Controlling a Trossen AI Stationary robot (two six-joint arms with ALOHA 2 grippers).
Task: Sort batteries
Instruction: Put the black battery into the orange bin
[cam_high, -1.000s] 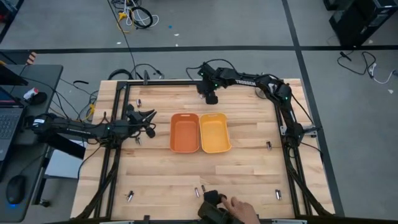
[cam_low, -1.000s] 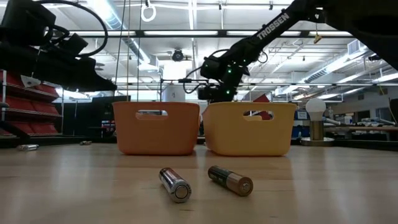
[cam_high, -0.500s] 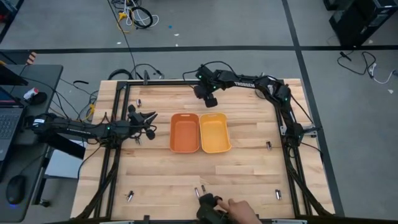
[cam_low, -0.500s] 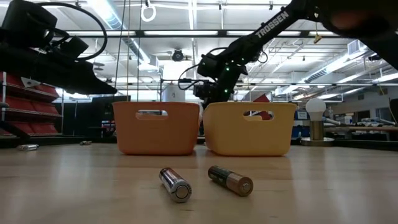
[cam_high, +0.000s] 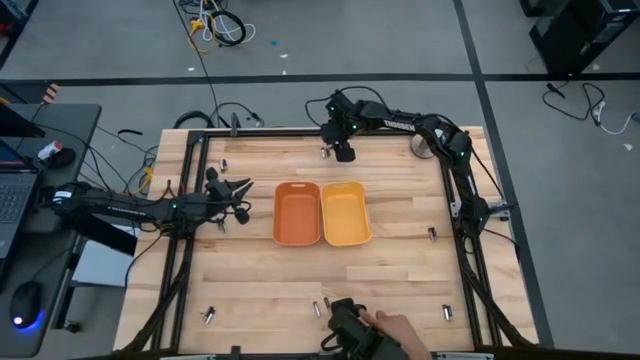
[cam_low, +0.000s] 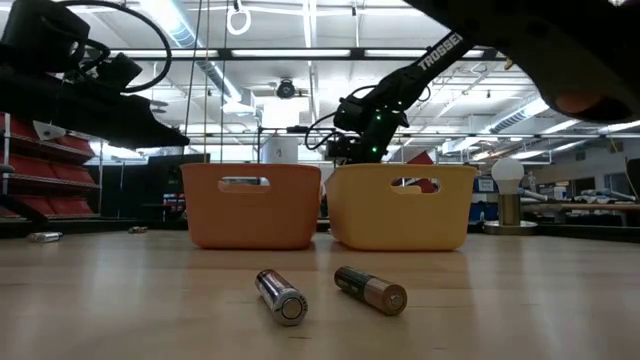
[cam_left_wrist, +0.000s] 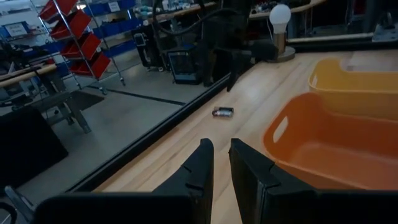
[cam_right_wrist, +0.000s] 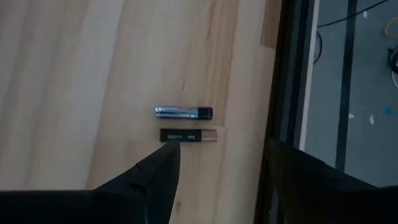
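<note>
Right pincer (cam_high: 343, 152) hangs over the far edge of the bench (cam_high: 400, 270), fingers spread wide and holding nothing — two batteries lie directly under it. In the right wrist view the silver battery (cam_right_wrist: 183, 112) and the dark battery (cam_right_wrist: 189, 135) lie parallel, almost touching, with one fingertip (cam_right_wrist: 163, 163) right beside the dark one's end. Just past them is the bench rim and its dark frame rail (cam_right_wrist: 287, 93).

Risks, as I judge them: the pair is so tight that a descent could catch both at once, or pinch one and flick the other off the rim onto the floor. Fingers also seem to line up along the batteries' length more than across, so a close could skid off the end. The rail sits close to the other finger — collision possible on the way down.

Orange tray (cam_high: 298, 213) and yellow tray (cam_high: 346, 213) sit side by side, nearer the bench middle than the right pincer, both looking empty.

Left pincer (cam_left_wrist: 221, 163) waits off to the orange tray's side, nearly closed, empty.

A person's hand (cam_high: 395, 330) is at the near edge by more batteries (cam_low: 280, 296) — keep clear.
</note>
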